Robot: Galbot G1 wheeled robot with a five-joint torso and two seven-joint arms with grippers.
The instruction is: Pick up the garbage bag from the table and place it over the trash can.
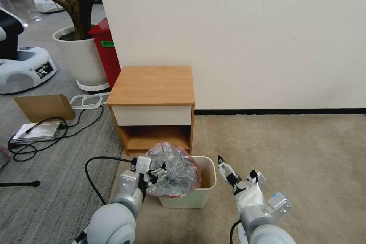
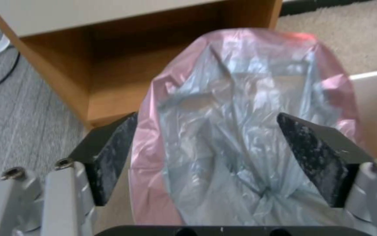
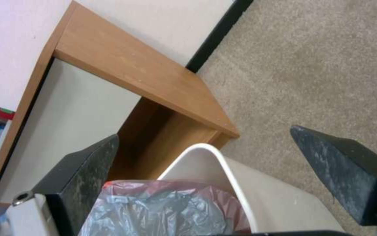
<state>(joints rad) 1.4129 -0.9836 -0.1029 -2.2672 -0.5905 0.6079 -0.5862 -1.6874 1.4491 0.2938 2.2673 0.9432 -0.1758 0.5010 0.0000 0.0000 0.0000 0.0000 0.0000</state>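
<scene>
Jaws of left gripper (image 1: 158, 174) spread wide w/ garbage bag (image 1: 175, 171) bunched between, grip unclear. Bag hides trash can's (image 1: 204, 194) 9 o'clock side. Right gripper (image 1: 225, 169) open, empty, at can's 3 o'clock.

The bin (image 1: 200, 194) stands on beige carpet just in front of the table (image 1: 152, 85); the bag (image 1: 175, 169) bulges over the bin's left half, pinkish rim up, the right half uncovered; the left gripper (image 1: 157, 174) presses into the bag's left side; the right gripper (image 1: 225, 170) hangs just right of the bin, apart from it, fingers pointing up and away.
</scene>
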